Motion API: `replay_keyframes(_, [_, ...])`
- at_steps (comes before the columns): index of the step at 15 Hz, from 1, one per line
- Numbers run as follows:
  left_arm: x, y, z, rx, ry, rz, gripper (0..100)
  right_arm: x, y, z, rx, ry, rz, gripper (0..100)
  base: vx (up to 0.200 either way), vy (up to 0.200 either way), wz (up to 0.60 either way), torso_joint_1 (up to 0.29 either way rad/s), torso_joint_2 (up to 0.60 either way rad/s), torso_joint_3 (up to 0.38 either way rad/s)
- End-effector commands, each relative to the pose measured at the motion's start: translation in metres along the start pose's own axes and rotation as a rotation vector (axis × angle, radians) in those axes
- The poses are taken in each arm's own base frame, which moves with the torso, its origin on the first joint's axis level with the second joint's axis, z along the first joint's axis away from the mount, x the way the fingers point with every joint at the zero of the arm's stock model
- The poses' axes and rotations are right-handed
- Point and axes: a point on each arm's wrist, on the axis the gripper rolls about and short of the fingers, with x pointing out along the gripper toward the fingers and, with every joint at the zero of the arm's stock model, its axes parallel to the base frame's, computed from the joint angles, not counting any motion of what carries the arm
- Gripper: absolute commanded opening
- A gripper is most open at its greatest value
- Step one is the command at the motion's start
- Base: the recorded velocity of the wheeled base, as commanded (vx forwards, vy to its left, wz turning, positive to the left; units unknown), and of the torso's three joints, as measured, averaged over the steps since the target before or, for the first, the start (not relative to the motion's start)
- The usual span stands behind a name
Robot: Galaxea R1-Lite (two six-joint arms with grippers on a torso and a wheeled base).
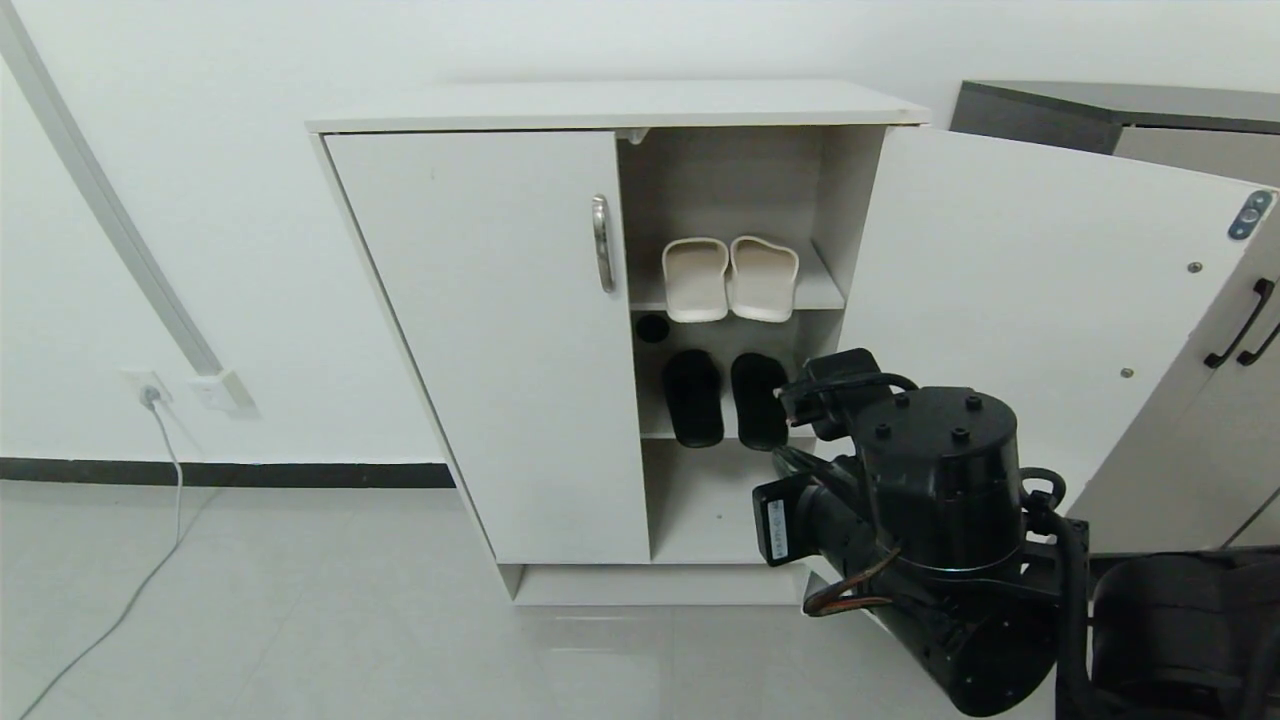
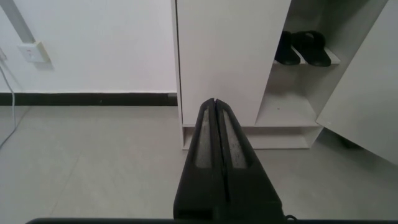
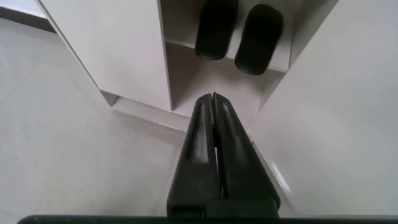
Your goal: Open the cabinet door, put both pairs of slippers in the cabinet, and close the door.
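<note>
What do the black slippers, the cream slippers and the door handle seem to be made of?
Black slippers: probably matte rubber or foam, smooth and without shine. Cream slippers: likely the same, smooth moulded footbeds. Door handle: apparently brushed metal, with a silvery sheen.

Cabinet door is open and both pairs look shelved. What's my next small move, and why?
Probably bring the right gripper round the open door's free edge to push it shut: the white slippers and black slippers already sit inside the cabinet, and it and the left gripper are shut, empty.
</note>
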Motion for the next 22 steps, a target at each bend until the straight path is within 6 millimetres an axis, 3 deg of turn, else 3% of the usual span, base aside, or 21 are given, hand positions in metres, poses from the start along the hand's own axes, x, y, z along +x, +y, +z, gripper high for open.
replay_keyframes(1, [0.0001, 0.0, 0.0001, 0.0, 0.001, 0.001, 0, 0.0012, 0.0005, -0.0025, -0.006, 0.007, -0.002, 0, 0.0, 0.0, 0.0, 0.0, 0.0, 0.0])
replay_keyframes(9, [0.0001, -0.0001, 0.0001, 0.0, 0.001, 0.001, 0, 0.0021, 0.0011, -0.0045, -0.013, 0.015, 0.005, 0, 0.0, 0.0, 0.0, 0.003, -0.02, -0.024])
replay_keyframes(22, [0.0001, 0.0, 0.0001, 0.0, 0.001, -0.001, 0, 0.0047, 0.0028, -0.007, -0.016, 0.021, 0.004, 0, 0.0, 0.0, 0.0, 0.112, -0.44, -0.326])
